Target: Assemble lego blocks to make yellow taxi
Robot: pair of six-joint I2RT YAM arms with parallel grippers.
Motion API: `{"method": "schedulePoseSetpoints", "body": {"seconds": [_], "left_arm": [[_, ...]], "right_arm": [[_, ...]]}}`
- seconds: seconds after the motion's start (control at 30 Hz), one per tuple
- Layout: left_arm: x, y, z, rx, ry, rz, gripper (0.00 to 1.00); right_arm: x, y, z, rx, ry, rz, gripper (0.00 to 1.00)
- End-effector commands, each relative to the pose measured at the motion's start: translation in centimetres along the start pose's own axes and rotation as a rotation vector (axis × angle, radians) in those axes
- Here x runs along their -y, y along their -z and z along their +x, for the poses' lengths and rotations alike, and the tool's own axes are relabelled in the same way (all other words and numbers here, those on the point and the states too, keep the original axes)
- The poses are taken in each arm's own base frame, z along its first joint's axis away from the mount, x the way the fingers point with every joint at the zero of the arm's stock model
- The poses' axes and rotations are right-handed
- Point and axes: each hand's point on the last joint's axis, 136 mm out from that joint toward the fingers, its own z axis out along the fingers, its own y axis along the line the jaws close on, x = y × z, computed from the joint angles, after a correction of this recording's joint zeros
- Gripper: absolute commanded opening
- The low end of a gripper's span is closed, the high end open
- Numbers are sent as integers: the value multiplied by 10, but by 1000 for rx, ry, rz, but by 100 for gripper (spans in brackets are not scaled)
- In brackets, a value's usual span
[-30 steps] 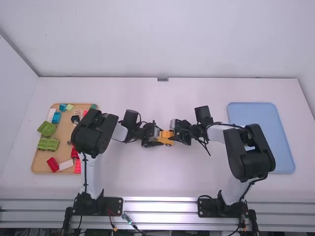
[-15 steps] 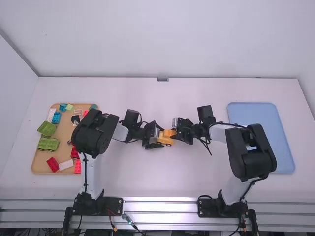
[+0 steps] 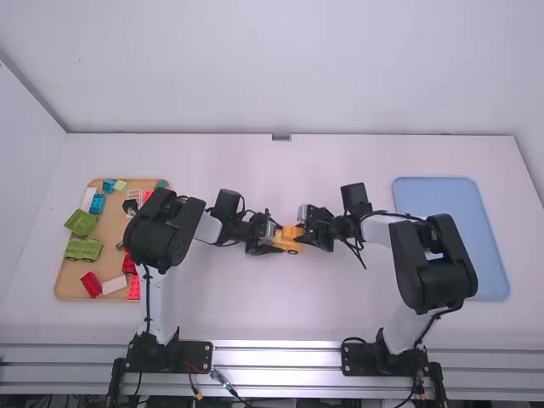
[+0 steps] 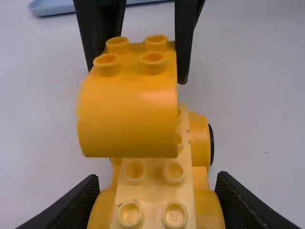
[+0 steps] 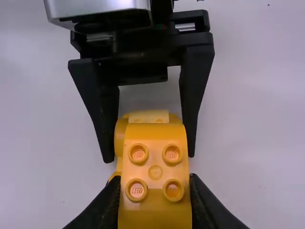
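In the high view, my left gripper [image 3: 273, 241] and my right gripper [image 3: 303, 233] meet at the table's middle. The left wrist view has my left gripper [image 4: 157, 198] shut on the sides of a wheeled yellow base [image 4: 153, 172] with a paler studded top. Over its far part is a curved yellow block [image 4: 127, 117], the right gripper's fingers on its two sides. In the right wrist view, my right gripper [image 5: 155, 193] is shut on that curved block [image 5: 155, 167], which hides much of the base. Whether block and base touch, I cannot tell.
A tan tray [image 3: 109, 255] at the left holds green, red, blue and white blocks, with the left arm partly over it. On the right lies a blue tray [image 3: 480, 229], partly behind the right arm.
Over the last second my right gripper has shifted slightly to the right with the curved block. The left arm has stayed nearly still, holding the base.
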Motion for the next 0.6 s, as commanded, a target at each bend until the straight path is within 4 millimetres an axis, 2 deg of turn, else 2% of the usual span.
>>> {"method": "schedulePoseSetpoints", "body": {"seconds": [0.0, 0.17, 0.37, 0.43, 0.57], "left_arm": [[5, -4, 2, 7, -8, 23, 54], [8, -4, 4, -3, 17, 31, 57], [11, -4, 6, -6, 28, 37, 64], [11, -4, 6, -7, 29, 37, 70], [11, -4, 7, -14, 29, 34, 70]], "right_arm": [[2, -1, -5, 18, 20, -10, 19], [2, -1, -5, 19, 17, -12, 19], [2, -1, -5, 19, 18, -12, 19], [2, -1, -5, 20, 18, -12, 19], [2, -1, -5, 20, 17, -12, 19]]}}
